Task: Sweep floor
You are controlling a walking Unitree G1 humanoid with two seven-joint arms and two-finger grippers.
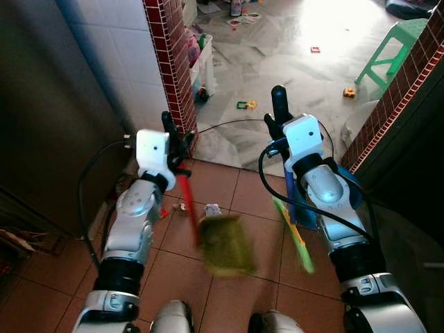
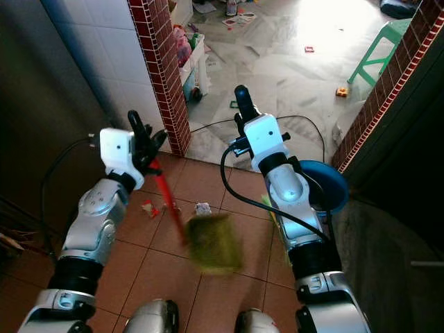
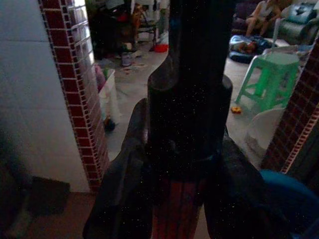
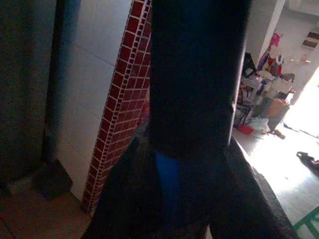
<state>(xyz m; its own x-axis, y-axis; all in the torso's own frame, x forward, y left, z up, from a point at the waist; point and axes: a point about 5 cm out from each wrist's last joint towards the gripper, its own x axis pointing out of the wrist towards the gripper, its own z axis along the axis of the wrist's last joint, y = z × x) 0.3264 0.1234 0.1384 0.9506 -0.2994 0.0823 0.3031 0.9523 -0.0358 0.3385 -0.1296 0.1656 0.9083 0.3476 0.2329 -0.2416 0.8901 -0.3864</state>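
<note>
Two silver arms raised over the terracotta tiled floor (image 1: pixel 222 187), one tool in each. Left gripper (image 1: pixel 175 139) clenched around the red handle of a small dustpan (image 1: pixel 187 201); its yellow-green pan (image 1: pixel 227 244), blurred, hanging low over the tiles nearest the camera. Right gripper (image 1: pixel 277 114) clamped on the blue stick handle of a broom (image 2: pixel 326 184), upright beside the right forearm, head partly hidden behind the arm; yellow-green bristles, blurred.

Two scraps of litter on the tiles: one crumpled grey-white piece (image 1: pixel 212 209) just beyond the dustpan, one reddish bit (image 2: pixel 150 207) by the left forearm.

Hemmed in by a white-tiled wall with a red mosaic edge (image 1: pixel 170 62) on the left and a red-trimmed dark wall (image 1: pixel 402 90) on the right; open doorway between, black cable (image 1: pixel 229 125) across the threshold.

Beyond, pale marble floor (image 1: pixel 291 48) strewn with small toys, too small to identify. One green plastic stool (image 1: pixel 392 48), cut off by the right wall. One white bin of toys (image 1: pixel 202 59) behind the left pillar.
</note>
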